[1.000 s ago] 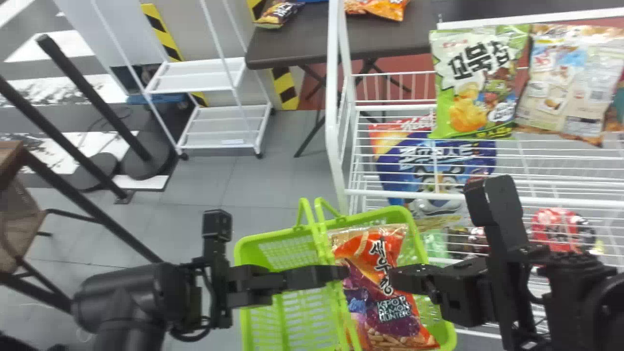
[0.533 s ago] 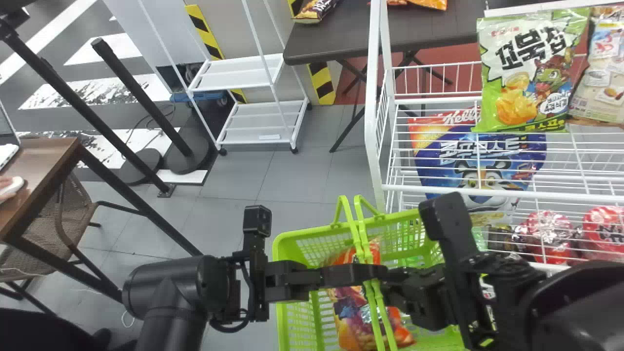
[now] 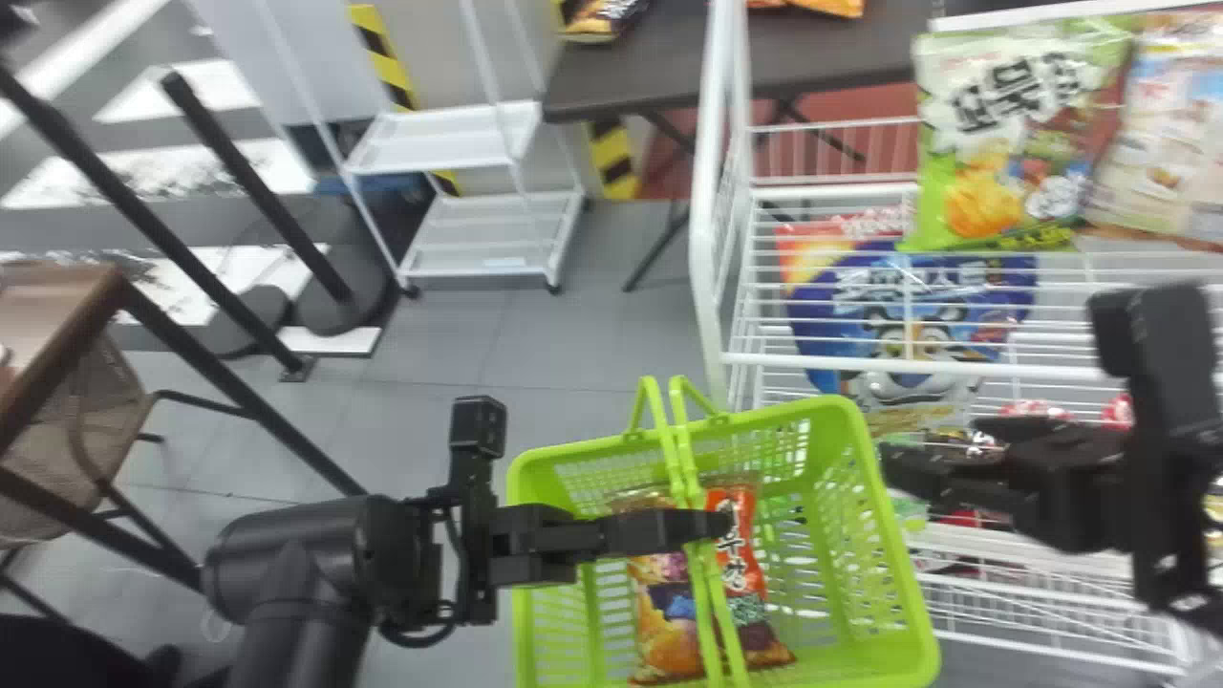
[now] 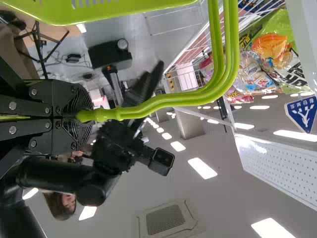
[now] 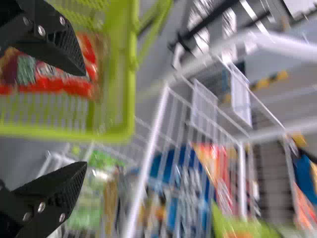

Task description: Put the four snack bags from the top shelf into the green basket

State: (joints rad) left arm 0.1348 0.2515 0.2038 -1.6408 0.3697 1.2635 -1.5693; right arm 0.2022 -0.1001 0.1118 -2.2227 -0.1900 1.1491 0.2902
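Observation:
My left gripper (image 3: 712,526) is at the handles of the green basket (image 3: 874,497); in the left wrist view the left gripper (image 4: 81,116) is shut on the handles (image 4: 171,99). Inside the basket lies a red-orange and purple bag (image 3: 664,616), partly behind the handles. My right gripper (image 3: 932,444) stands open just right of the basket rim. In the right wrist view the right gripper (image 5: 85,119) has parted fingers, with the basket wall beyond. On the top shelf stand a green bag (image 3: 994,182) and a beige bag (image 3: 1151,153).
The white wire rack (image 3: 707,220) rises behind and right of the basket, its front rail (image 3: 860,365) close to the right gripper. A blue cereal bag (image 3: 898,315) shows through the wires lower down. Farther back are a dark table (image 3: 611,81) and a white cart (image 3: 478,239).
My right gripper has moved right, away from above the basket, and its fingers are apart. The red-orange bag beneath it has dropped lower into the basket. The left gripper keeps the handles.

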